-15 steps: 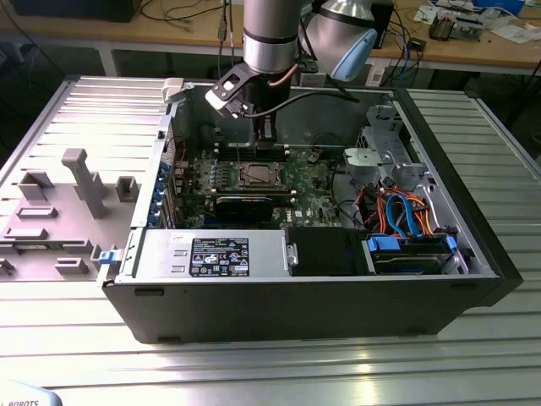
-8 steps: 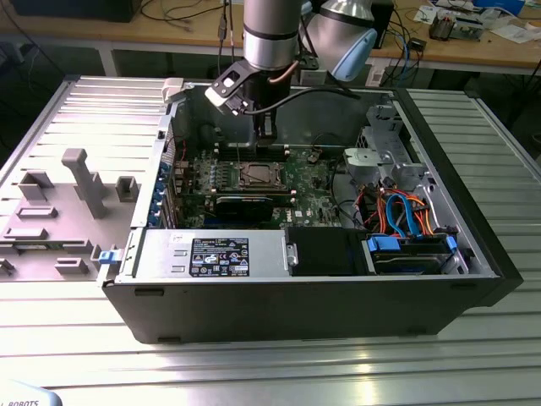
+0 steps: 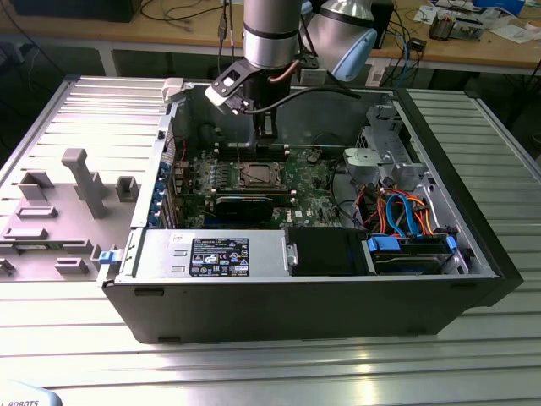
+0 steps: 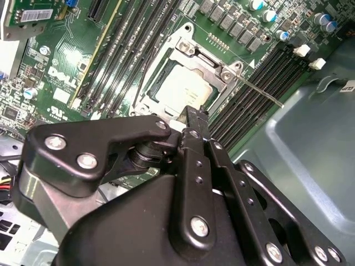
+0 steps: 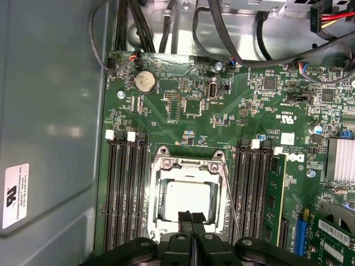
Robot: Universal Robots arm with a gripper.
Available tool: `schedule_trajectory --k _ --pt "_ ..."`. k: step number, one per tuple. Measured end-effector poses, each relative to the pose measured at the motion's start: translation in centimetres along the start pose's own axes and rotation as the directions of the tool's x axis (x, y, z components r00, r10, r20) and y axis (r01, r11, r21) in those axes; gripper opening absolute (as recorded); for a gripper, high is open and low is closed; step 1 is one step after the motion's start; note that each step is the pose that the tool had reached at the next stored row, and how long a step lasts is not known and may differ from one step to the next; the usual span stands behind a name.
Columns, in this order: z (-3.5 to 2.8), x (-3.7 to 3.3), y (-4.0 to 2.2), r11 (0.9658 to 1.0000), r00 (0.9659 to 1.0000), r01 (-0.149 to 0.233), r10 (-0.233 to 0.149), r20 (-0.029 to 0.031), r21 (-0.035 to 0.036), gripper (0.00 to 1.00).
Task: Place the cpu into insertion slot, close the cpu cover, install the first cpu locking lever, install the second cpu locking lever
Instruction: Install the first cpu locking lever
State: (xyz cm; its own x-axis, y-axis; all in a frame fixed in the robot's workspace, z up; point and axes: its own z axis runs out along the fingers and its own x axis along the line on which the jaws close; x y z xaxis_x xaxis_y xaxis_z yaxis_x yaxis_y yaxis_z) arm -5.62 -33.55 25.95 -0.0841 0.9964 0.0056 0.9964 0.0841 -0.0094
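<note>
The cpu (image 5: 186,198) lies flat in the insertion slot (image 3: 256,175), its silver-grey top (image 4: 186,88) showing in both wrist views. The cpu cover (image 5: 187,165) is down around it, a silvery frame (image 4: 183,41) with the chip showing through its opening. A thin metal locking lever (image 4: 260,92) angles out from the socket's corner over the memory slots, also visible as a rod (image 5: 231,197) along the socket's side. My gripper (image 5: 191,217) hangs over the socket, its black fingertips (image 4: 195,117) pressed together with nothing between them. The arm's gripper (image 3: 265,127) stands above the board.
Long black memory slots (image 5: 126,188) flank the socket on both sides. The grey case wall (image 5: 50,122) rises close beside them. Cables (image 5: 222,33) run along the board's edge, and a drive cage with blue and orange cables (image 3: 397,207) stands at the exterior view's right.
</note>
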Motion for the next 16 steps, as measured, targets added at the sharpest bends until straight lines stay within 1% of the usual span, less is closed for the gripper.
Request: schedule_trajectory --k 4,8,12,16 --pt "0.0 0.0 0.0 0.9994 0.9994 0.035 -0.035 0.0004 0.0002 0.11" --pt "0.0 0.0 0.0 0.9974 0.9974 0.072 -0.072 0.0007 0.0005 0.11" --pt "0.0 0.0 0.0 0.9946 0.9946 0.104 -0.104 0.001 0.0005 0.11" --pt "0.0 0.0 0.0 0.9906 0.9906 0.137 -0.137 0.0012 0.0009 0.11"
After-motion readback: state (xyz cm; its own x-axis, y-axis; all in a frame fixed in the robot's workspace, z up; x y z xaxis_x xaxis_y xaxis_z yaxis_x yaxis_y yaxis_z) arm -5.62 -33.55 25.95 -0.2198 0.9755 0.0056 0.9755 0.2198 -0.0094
